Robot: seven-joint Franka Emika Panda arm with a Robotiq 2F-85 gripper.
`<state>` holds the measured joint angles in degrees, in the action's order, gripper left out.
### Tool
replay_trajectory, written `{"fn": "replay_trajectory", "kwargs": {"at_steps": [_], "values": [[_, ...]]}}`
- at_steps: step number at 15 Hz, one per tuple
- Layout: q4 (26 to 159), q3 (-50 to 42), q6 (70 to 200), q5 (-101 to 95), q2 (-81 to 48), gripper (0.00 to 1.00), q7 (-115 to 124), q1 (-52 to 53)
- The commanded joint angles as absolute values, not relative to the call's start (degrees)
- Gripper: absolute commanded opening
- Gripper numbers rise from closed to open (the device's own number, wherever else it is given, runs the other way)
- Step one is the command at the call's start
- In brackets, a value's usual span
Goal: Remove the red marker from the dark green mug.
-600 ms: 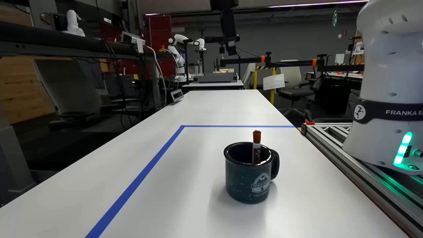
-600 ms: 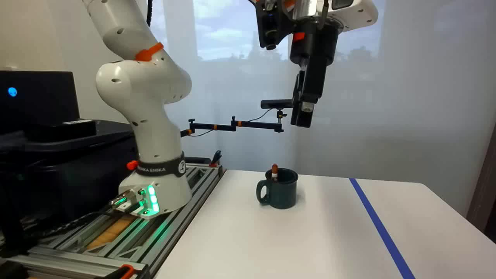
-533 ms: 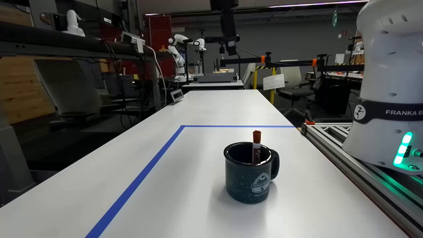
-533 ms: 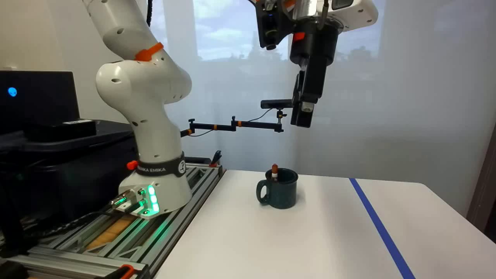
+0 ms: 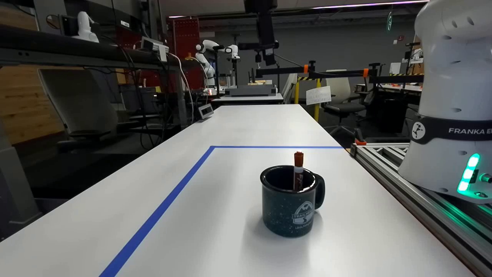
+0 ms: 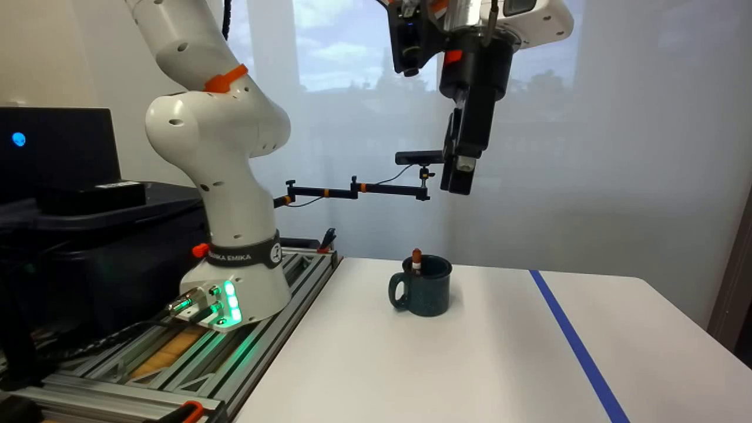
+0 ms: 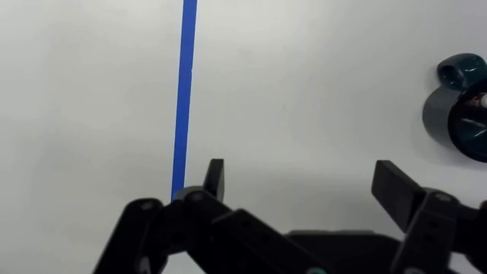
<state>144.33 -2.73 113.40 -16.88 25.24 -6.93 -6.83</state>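
The gripper (image 7: 298, 171) has its jaws spread, nothing between them. Below them, and beyond them to the right in the wrist view, stands one mug (image 7: 437, 118); in it, nearly upright, one marker (image 5: 298, 171), its top above the rim. The coming reach should go sideways, then down.
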Motion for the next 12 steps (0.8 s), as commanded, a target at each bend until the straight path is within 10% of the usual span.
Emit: {"fn": "replay_trajectory", "kwargs": {"at_steps": [1,12], "values": [[143.95,-2.09,113.81,-16.07,23.03,1.00,-6.63,-4.34],[137.95,2.50,111.56,-3.85,7.09,1.00,-12.56,5.40]]}}
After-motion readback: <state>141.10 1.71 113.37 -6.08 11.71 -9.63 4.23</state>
